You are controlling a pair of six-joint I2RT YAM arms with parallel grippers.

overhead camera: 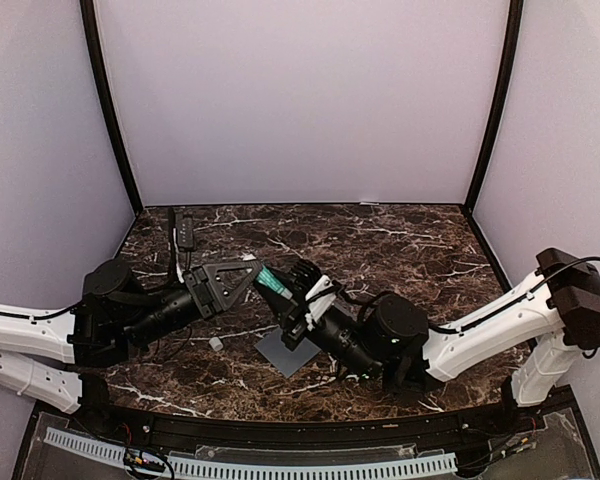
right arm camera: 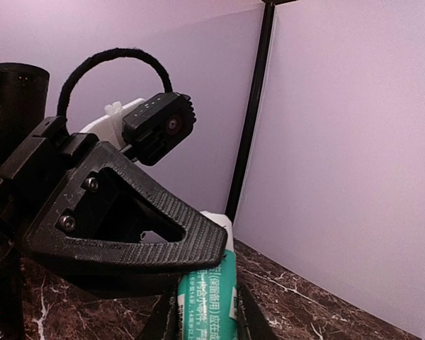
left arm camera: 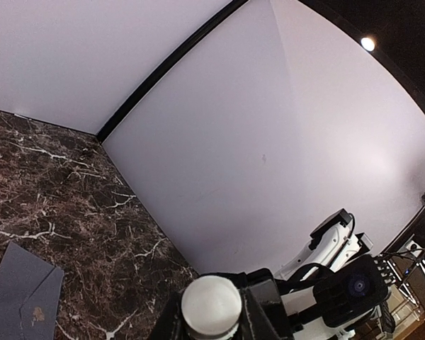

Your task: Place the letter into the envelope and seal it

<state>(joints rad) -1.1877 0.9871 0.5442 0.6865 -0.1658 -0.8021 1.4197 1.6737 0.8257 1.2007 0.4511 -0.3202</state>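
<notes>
A white-and-green glue stick (overhead camera: 272,281) is held in the air between both grippers. My right gripper (overhead camera: 292,292) is shut on its green body (right arm camera: 209,301). My left gripper (overhead camera: 252,274) is shut on its white round end (left arm camera: 211,304). The left finger (right arm camera: 127,230) crosses in front of the stick in the right wrist view. The grey-blue envelope (overhead camera: 285,351) lies flat on the marble table below the right gripper. It also shows in the left wrist view (left arm camera: 21,297), flap side up. The cream-white letter is out of view.
A small white cap (overhead camera: 216,343) lies on the table left of the envelope. A black oblong camera is mounted on my left arm. Lilac walls with black corner posts (overhead camera: 110,110) enclose the table.
</notes>
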